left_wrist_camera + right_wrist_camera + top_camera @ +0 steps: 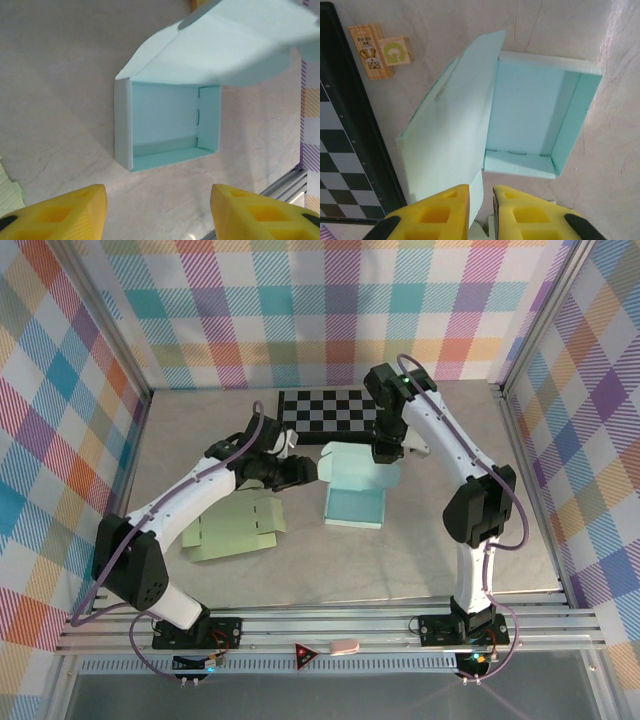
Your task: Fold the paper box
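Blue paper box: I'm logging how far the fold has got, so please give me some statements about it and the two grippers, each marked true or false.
1. The blue box has its lid shut flat over its tray. False: the lid stands open and the tray's inside shows.
2. The left gripper is open, holding nothing. True.
3. The right gripper pinches the lid's edge. True.
4. The tray has toys in it. False: it is empty; the wooden blocks lie outside it, by the checkerboard.
5. An unfolded green box lies flat to the blue box's left in the top view. True.
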Action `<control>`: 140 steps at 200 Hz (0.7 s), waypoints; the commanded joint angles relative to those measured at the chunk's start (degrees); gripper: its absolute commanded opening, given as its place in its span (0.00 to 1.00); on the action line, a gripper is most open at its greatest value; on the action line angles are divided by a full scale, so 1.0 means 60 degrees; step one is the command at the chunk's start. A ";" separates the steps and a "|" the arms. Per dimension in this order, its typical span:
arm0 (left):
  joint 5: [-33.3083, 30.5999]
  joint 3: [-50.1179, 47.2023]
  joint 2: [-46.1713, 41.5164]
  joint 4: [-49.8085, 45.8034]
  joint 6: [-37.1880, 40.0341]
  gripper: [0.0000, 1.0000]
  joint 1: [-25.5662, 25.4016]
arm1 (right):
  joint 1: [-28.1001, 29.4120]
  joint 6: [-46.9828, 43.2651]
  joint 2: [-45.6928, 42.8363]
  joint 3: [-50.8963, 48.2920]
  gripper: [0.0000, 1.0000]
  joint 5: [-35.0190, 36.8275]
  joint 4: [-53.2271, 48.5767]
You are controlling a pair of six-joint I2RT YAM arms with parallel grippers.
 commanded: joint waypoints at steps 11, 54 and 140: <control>0.0314 0.0484 0.0204 -0.0003 0.0532 0.57 0.0155 | 0.0020 -0.1345 -0.0839 0.0024 0.27 0.0584 0.0254; 0.0688 0.1335 0.0980 -0.0673 0.1641 0.59 0.0435 | -0.0229 -0.7571 -0.1816 -0.0240 0.48 0.1405 0.2750; 0.0575 0.3677 0.3249 -0.1833 0.4701 0.61 0.0309 | -0.1815 -1.7848 -0.4141 -0.5785 0.63 -0.2672 0.4445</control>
